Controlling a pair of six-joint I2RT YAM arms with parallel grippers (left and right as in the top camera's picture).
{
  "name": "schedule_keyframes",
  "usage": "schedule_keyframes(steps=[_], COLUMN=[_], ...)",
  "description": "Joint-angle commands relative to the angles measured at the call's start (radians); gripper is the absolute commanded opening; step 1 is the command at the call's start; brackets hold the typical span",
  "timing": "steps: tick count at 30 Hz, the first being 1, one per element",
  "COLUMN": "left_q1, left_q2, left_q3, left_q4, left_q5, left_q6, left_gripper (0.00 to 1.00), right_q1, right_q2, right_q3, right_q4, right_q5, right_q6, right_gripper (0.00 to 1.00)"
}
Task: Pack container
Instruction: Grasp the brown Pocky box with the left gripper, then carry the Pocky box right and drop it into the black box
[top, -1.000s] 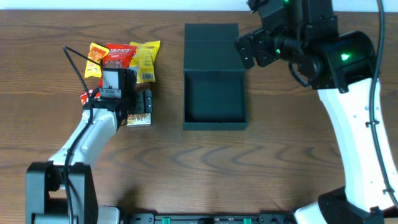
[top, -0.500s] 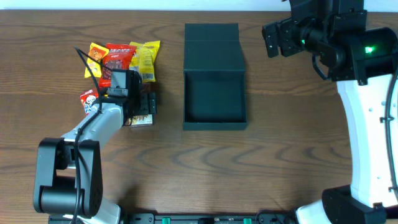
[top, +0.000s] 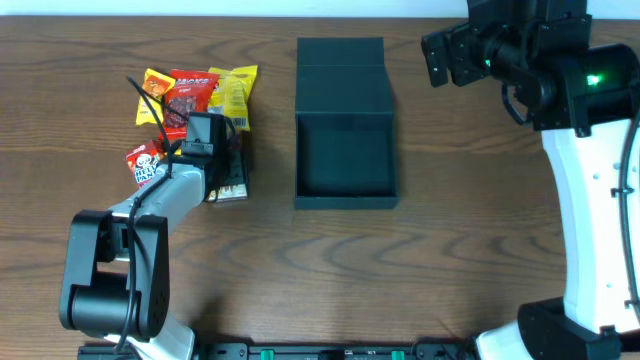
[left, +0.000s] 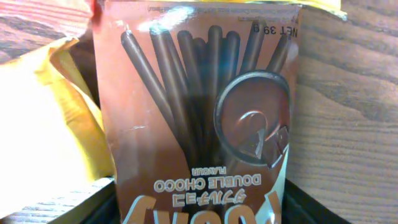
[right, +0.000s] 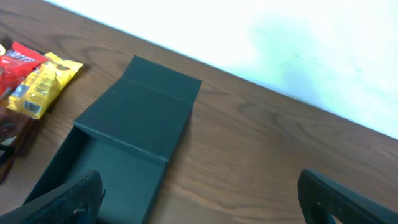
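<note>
One open container (top: 345, 150) lies well right of six clustered snack packets (top: 190, 95).

The right arm (top: 520, 70) now hangs beside the container (top: 345, 201), no longer over its lid. The left arm (top: 160, 200) has turned at its base. Its fingers (left: 323, 208) have edged toward the container, over the brown stick packet (left: 193, 112), uncovering more of the red-white packet (top: 145, 165).

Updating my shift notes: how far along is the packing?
Done: the container lies open, lid flap back, nothing inside yet. In hand: the left tool sits over the brown chocolate-stick box; a grip isn't clear. Left: all snack packets lie on the table beside the container; the right tool hangs open, empty.
</note>
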Motion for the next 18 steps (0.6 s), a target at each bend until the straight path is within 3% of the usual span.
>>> schedule_keyframes(steps=[1,11,18], left_q1=[-0.001,-0.124,-0.267], left_q2=[0.011,0.006,0.006], left_q3=[0.028,0.390,0.503], left_q4=[-0.013,-0.245,-0.332], left_q5=[-0.033,-0.078,-0.098], left_q6=[-0.053,-0.028,-0.037], left_gripper=[0.62,0.62,0.62], right_q1=[-0.008,-0.015,-0.060], right_q2=[-0.003,-0.003,-0.003], right_q3=[0.000,0.000,0.000], right_q4=[0.003,0.010,0.008], right_q5=[-0.001,0.007,0.007], right_q6=[-0.015,-0.034,-0.033], right_gripper=[0.99,0.99,0.99])
